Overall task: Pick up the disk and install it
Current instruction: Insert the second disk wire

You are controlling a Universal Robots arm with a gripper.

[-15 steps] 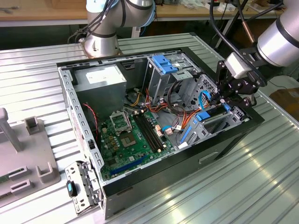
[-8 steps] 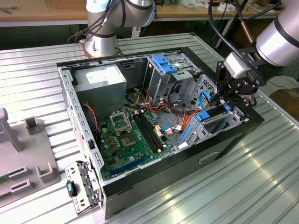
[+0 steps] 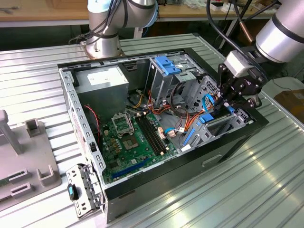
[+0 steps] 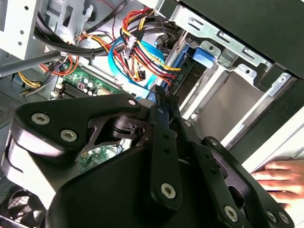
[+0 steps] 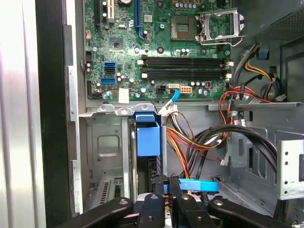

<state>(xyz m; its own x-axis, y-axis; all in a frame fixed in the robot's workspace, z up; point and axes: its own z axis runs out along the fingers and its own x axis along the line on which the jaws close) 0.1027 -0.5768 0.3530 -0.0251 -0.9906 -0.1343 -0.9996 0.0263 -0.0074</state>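
The disk (image 3: 207,118) stands on edge in the drive bay at the exterior view's right end of the open computer case (image 3: 190,166). Its blue carrier (image 5: 147,140) shows edge-on in the first wrist view, and a blue tab of the carrier (image 4: 205,54) shows in the second wrist view. My gripper (image 3: 227,102) hangs right above the bay. Its black fingers (image 5: 159,190) are closed on the disk's upper edge, the gripper (image 5: 166,183) pinching the thin frame. In the second wrist view the gripper (image 4: 160,97) points down into the bay.
Bundles of red, yellow and blue cables (image 5: 204,142) lie beside the bay. The green motherboard (image 3: 133,142), a grey power supply (image 3: 102,78) and a metal cage with a blue top (image 3: 168,66) fill the case. A person's hand (image 4: 280,178) rests by the case edge. A grey fixture (image 3: 28,152) stands at the exterior view's left.
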